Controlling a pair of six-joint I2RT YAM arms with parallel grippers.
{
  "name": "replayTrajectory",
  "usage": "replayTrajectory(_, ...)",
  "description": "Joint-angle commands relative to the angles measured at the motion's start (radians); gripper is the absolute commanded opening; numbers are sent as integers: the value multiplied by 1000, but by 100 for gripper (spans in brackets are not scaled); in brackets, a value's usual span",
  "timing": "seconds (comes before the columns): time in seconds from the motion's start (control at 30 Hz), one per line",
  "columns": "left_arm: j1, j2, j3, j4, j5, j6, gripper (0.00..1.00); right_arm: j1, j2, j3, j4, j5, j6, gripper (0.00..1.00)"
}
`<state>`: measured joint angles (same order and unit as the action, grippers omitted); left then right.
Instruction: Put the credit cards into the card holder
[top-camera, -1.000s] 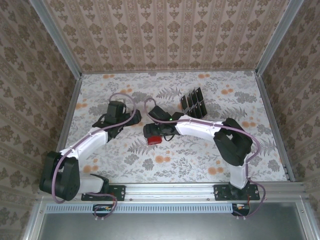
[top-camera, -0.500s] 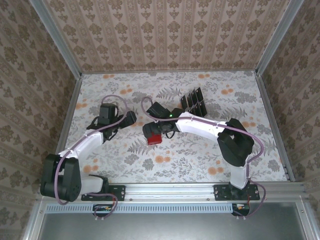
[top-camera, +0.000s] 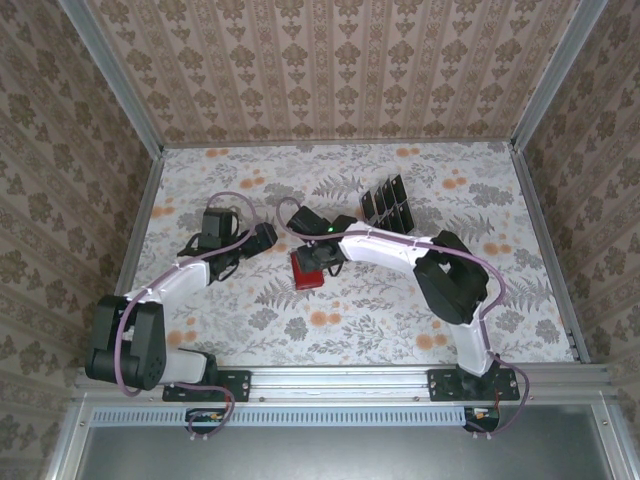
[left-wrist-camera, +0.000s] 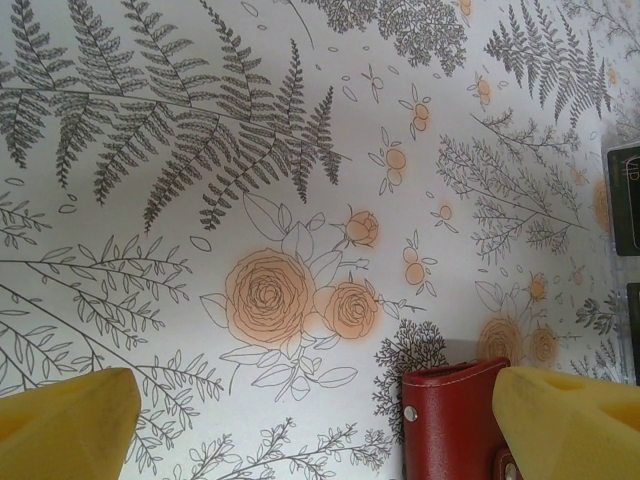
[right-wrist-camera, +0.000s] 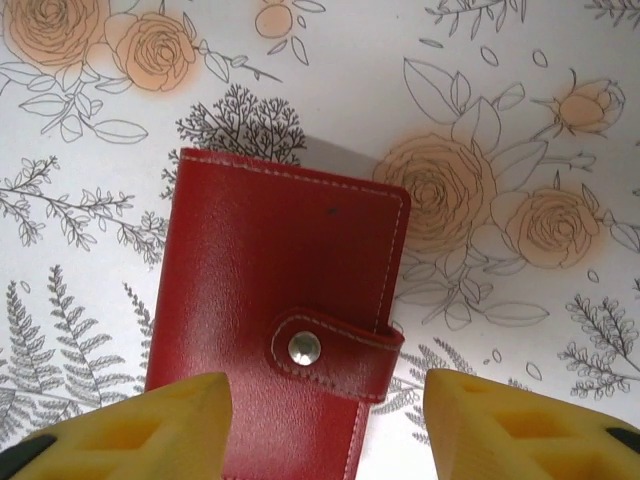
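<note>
The card holder (top-camera: 306, 273) is a red wallet lying closed on the floral table, its clasp tab (right-wrist-camera: 335, 350) snapped shut. My right gripper (right-wrist-camera: 325, 425) hovers right over it with its jaws apart. One yellow finger (right-wrist-camera: 130, 430) sits above the wallet's leather and the other (right-wrist-camera: 530, 425) above bare table past the tab, with nothing clamped. My left gripper (left-wrist-camera: 315, 430) stands wide open just left of the wallet (left-wrist-camera: 455, 420), and its right finger (left-wrist-camera: 570, 420) overlaps the wallet's edge. The dark credit cards (top-camera: 386, 203) stand in a clear rack behind; one card (left-wrist-camera: 622, 200) shows at the frame edge.
The clear slotted rack (top-camera: 392, 212) stands behind and to the right of the wallet. Metal rails and patterned walls (top-camera: 140, 225) fence the table. Both arms (top-camera: 400, 250) cross the middle of the table and come close together near the wallet.
The left gripper has barely shifted sideways. The right gripper has crept a little away from the bases over the wallet, which still lies where it was.
</note>
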<state>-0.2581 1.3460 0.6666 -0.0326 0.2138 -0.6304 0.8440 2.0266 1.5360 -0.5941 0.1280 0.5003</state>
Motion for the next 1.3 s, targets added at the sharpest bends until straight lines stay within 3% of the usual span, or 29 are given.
replayTrajectory(0.0, 6, 8, -16, 23, 21, -22, 100, 0, 34, 52, -42, 38, 3, 52)
replayTrajectory(0.7, 5, 6, -12, 13, 12, -18, 100, 35, 127, 118, -95, 110, -20, 45)
replayTrajectory(1.27, 6, 6, -12, 14, 14, -15, 100, 62, 117, 116, -102, 133, -28, 52)
